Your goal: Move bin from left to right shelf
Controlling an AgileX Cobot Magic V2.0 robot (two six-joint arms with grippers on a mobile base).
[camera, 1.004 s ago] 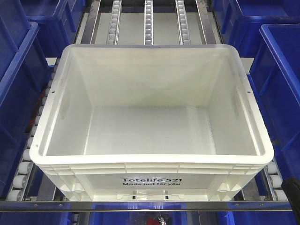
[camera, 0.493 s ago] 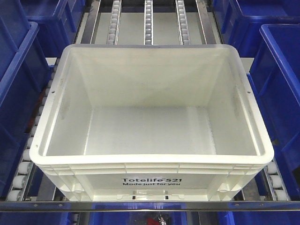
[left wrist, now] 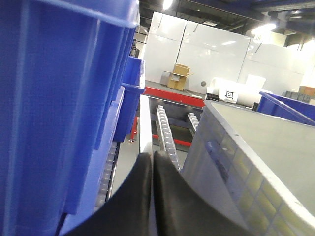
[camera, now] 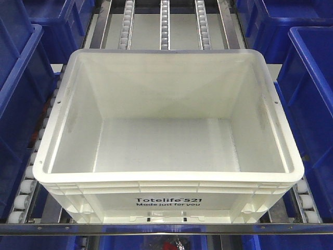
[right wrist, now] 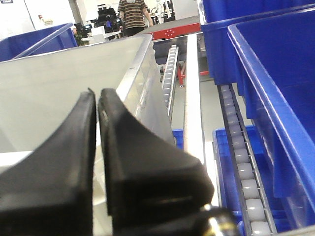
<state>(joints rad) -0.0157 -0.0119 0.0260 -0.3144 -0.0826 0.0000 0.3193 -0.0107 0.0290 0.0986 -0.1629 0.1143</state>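
Note:
The white bin (camera: 166, 176) sits on the roller shelf, open and empty, with the black "Totelife 521" print on its near side. Neither gripper shows in the front view. In the left wrist view my left gripper (left wrist: 152, 153) is shut and empty, low in the gap between a blue bin and the white bin's ribbed left side (left wrist: 246, 162). In the right wrist view my right gripper (right wrist: 96, 91) is shut with only a thin slit between the fingers. It is close against the white bin's right rim (right wrist: 140, 54).
Blue bins flank the white one on the left (camera: 21, 94) and on the right (camera: 312, 94), with little room between. Roller tracks (camera: 164, 26) run back behind the bin. A metal rail (camera: 166, 228) crosses the shelf front. A person (right wrist: 134, 14) stands far behind.

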